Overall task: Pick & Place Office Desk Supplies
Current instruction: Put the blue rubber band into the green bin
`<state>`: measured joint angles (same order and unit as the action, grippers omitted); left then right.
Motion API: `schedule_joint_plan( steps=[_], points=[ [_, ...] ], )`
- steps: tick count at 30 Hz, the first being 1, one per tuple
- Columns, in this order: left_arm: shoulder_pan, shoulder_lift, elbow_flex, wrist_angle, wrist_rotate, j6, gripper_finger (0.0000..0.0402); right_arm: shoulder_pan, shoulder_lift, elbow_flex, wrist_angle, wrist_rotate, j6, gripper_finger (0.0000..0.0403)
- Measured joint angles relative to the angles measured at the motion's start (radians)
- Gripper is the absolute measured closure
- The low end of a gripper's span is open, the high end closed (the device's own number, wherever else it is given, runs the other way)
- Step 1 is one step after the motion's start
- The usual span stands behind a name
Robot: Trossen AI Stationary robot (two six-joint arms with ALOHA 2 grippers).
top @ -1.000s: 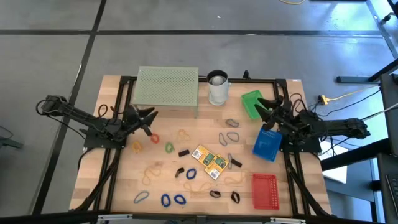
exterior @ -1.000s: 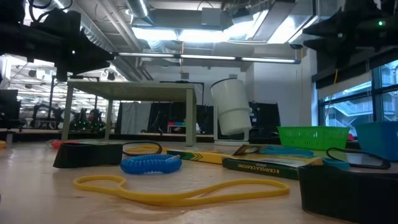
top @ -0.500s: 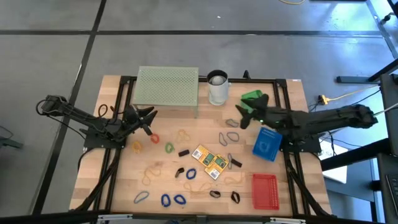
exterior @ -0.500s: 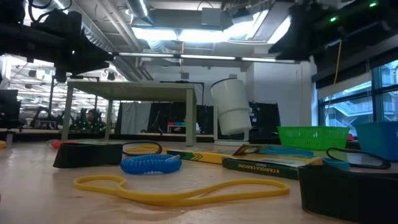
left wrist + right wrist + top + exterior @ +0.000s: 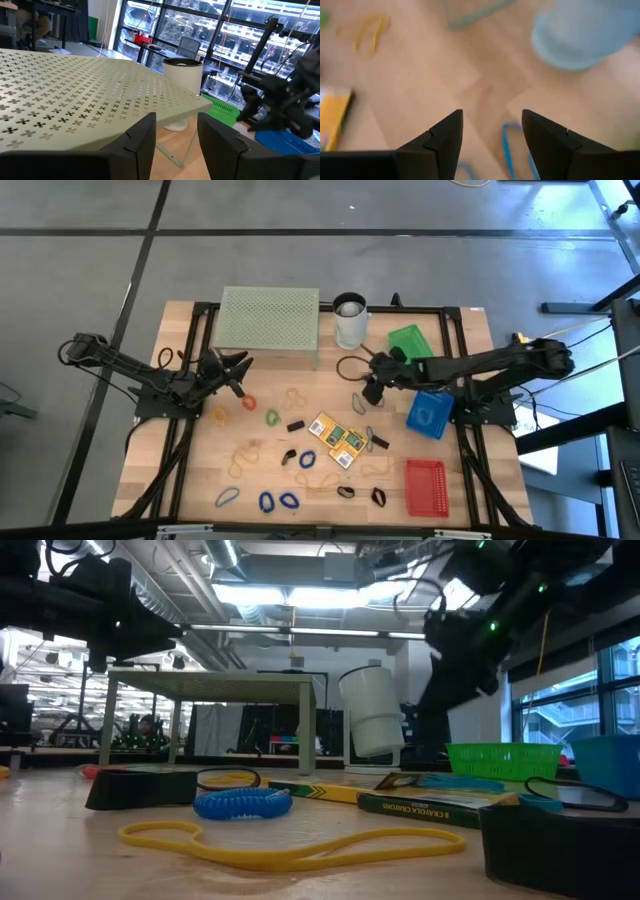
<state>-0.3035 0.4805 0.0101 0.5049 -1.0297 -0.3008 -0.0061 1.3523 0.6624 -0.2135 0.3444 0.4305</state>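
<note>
The office desk supplies lie loose on the wooden table: yellow crayon boxes (image 5: 336,438), black binder clips (image 5: 295,425), and coloured rubber bands such as a blue pair (image 5: 277,501) and a yellow one (image 5: 290,845). My right gripper (image 5: 369,388) hangs open over the table's middle, tipped downward, above a blue rubber band (image 5: 512,145) that lies flat on the wood between and beyond its fingers. It touches nothing. My left gripper (image 5: 243,370) waits open at the left, level, pointing at the pale green mesh stand (image 5: 75,100).
The mesh stand (image 5: 268,320) and a white cup (image 5: 350,320) stand at the far edge. A green basket (image 5: 407,343), a blue basket (image 5: 430,412) and a red basket (image 5: 425,485) line the right side. Bands and clips are scattered over the near half.
My right gripper has swung out from above the green basket at the right toward the table's middle, sinking and tipping its fingers downward. It stays open. The green basket now shows uncovered.
</note>
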Motion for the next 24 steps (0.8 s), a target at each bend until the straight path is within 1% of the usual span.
schedule_joint_plan(
  steps=[3, 6, 8, 10, 12, 15, 17, 24],
  points=[
    [0.0, 0.0, 0.0, 0.0, -0.009, 0.0, 0.0263, -0.014, 0.055, 0.0, -0.001, -0.071, -0.132, 0.0197],
    [0.0, 0.0, 0.0, 0.0, -0.02, 0.016, 0.0263, -0.026, 0.103, 0.0, 0.0, -0.05, -0.27, 0.0197],
    [0.0, 0.0, 0.0, -0.001, -0.023, 0.018, 0.0263, -0.038, 0.133, 0.0, 0.001, -0.011, -0.31, 0.0197],
    [0.0, 0.0, 0.0, 0.0, -0.024, 0.021, 0.0263, -0.06, 0.16, 0.0, 0.0, 0.01, -0.308, 0.0197],
    [0.0, 0.0, 0.0, 0.0, -0.024, 0.045, 0.0263, -0.089, 0.184, 0.0, 0.002, -0.001, -0.283, 0.0197],
    [0.0, 0.0, 0.0, 0.0, -0.036, 0.094, 0.0263, -0.141, 0.217, 0.0, 0.005, -0.073, -0.235, 0.0197],
    [0.0, 0.0, 0.0, 0.0, -0.063, 0.12, 0.0263, -0.171, 0.235, 0.001, 0.012, -0.124, -0.211, 0.0197],
    [0.0, 0.0, 0.0, 0.0, -0.158, 0.15, 0.0263, -0.227, 0.261, 0.004, 0.033, -0.179, -0.202, 0.0197]
  ],
)
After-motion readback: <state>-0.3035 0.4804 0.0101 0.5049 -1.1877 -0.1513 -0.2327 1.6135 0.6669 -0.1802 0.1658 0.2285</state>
